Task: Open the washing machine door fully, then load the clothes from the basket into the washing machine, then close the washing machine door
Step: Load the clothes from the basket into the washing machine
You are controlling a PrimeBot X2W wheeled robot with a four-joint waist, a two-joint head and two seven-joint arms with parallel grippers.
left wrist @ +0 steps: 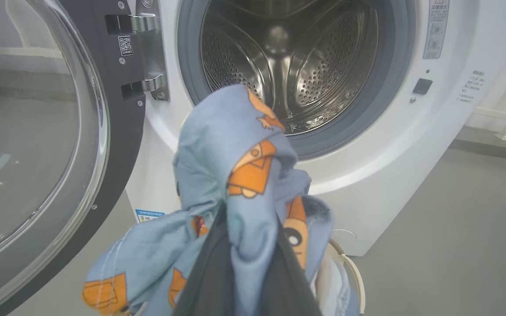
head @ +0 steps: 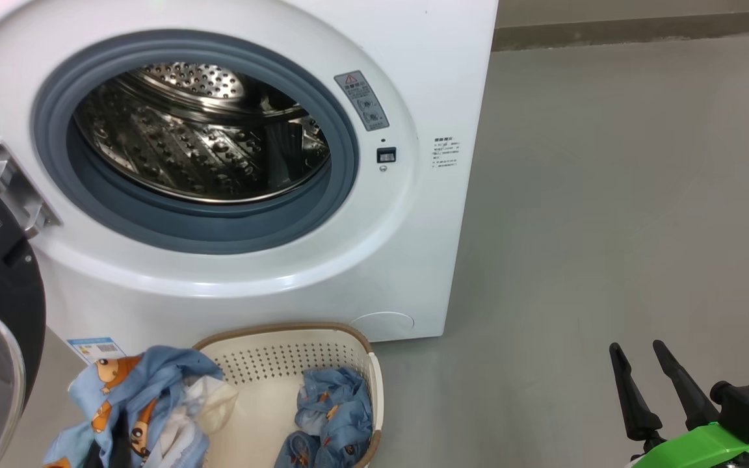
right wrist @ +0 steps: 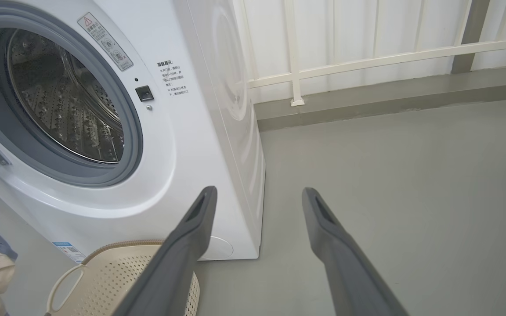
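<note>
the left claw (left wrist: 246,263) is clenched on a blue printed garment (left wrist: 226,145), held over the left end of the basket (head: 283,364) in front of the washing machine (head: 413,260), whose door (head: 4,286) stands swung open at the left. a second garment (head: 335,409) lies bunched in the basket's right end. the right claw (head: 636,354) hangs released, well apart to the right over the floor (head: 608,195).

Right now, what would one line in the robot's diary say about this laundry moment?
door: open | left gripper: shut on garment by basket | right gripper: open, holding nothing | basket: second garment inside | drum: no clothes seen
</note>
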